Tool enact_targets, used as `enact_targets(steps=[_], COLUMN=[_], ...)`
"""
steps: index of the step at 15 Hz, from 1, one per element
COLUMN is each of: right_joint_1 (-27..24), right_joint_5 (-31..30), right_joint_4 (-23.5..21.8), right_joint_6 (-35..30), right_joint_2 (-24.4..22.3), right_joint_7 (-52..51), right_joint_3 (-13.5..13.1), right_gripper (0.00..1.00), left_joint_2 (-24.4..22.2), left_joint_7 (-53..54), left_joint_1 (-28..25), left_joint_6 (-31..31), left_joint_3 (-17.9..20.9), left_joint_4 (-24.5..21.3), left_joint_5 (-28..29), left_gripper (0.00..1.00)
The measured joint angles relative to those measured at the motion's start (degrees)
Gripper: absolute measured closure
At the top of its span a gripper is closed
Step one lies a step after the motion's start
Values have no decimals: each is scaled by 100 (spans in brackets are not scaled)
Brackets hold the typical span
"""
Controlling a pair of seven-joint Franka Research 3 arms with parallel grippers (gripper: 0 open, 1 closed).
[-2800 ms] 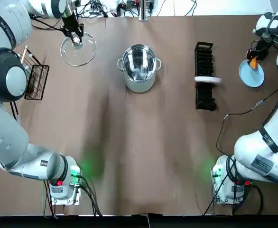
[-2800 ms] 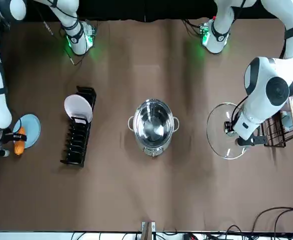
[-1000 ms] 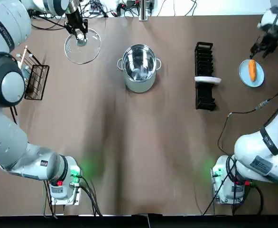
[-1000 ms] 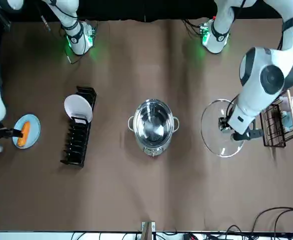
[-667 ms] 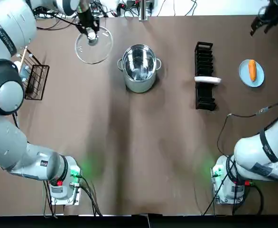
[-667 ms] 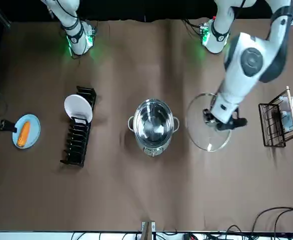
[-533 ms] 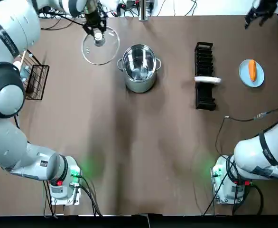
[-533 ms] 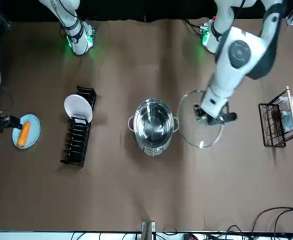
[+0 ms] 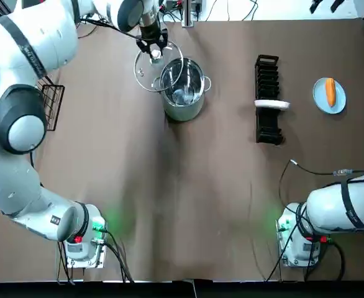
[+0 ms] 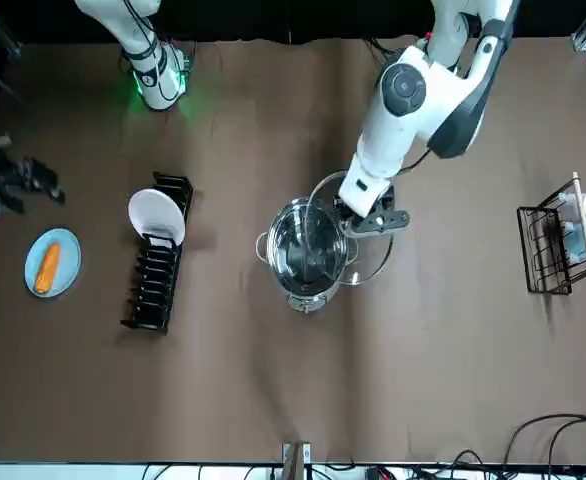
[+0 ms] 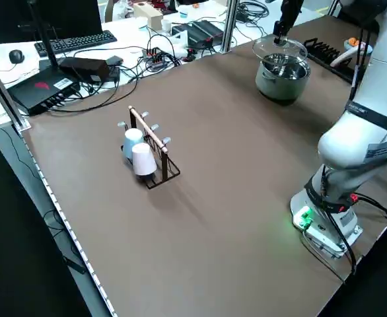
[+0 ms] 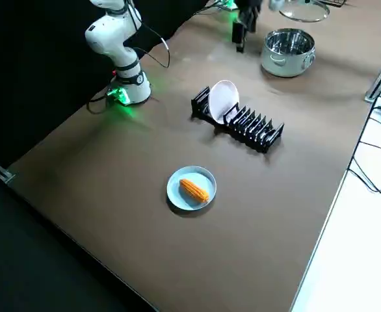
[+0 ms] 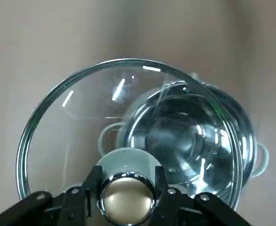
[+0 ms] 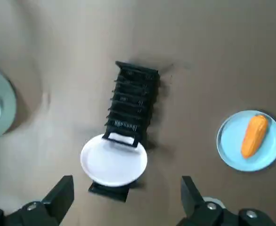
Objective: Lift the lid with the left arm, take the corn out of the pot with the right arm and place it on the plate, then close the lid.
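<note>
The steel pot [image 9: 182,90] stands open at the table's far middle. My left gripper [image 9: 152,48] is shut on the knob [image 13: 127,197] of the glass lid [image 9: 143,69]. It holds the lid in the air, and the lid overlaps the pot's left rim. Through the glass in the left wrist view the pot [image 13: 190,141] looks empty. The orange corn [image 9: 330,92] lies on the blue plate [image 9: 319,102] at the far right. My right gripper [image 14: 126,197] is open and empty, high above the rack and plate, near the far right corner [image 9: 325,5].
A black dish rack [image 9: 268,118] with one white plate [image 9: 272,104] stands between pot and blue plate. A wire rack [image 11: 155,158] with cups sits at the left edge. A cable [image 9: 287,171] trails over the table by the right arm's base.
The right gripper released the corn onto the blue plate and lifted away. The left gripper carried the lid from the far left to the pot's rim.
</note>
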State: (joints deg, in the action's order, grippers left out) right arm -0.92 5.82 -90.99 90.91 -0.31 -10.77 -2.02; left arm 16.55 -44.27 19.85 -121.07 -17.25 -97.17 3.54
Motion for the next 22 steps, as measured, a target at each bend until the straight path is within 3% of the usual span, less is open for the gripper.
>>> enact_targets(steps=[5,12,16,22], right_joint_1=[162,305,286,274], right_joint_5=[-212,-694,-732,-731], right_joint_4=[-402,-1094,-1173,-1178], right_joint_6=[-89,915,744,540], right_joint_2=[-510,-618,-785,-837], right_joint_7=[1,28,24,37], right_joint_3=[49,39,-29,-78], right_gripper=[0,0,0,0], left_joint_2=[463,1015,1217,1351], left_joint_7=[-247,-889,-1118,-1239], left_joint_1=[297,733,884,1242], left_joint_6=[-666,-707,-707,-707], left_joint_3=[19,29,69,432], left_joint_4=[157,669,812,836], left_joint_5=[354,671,678,678], left_gripper=[50,50,50,50])
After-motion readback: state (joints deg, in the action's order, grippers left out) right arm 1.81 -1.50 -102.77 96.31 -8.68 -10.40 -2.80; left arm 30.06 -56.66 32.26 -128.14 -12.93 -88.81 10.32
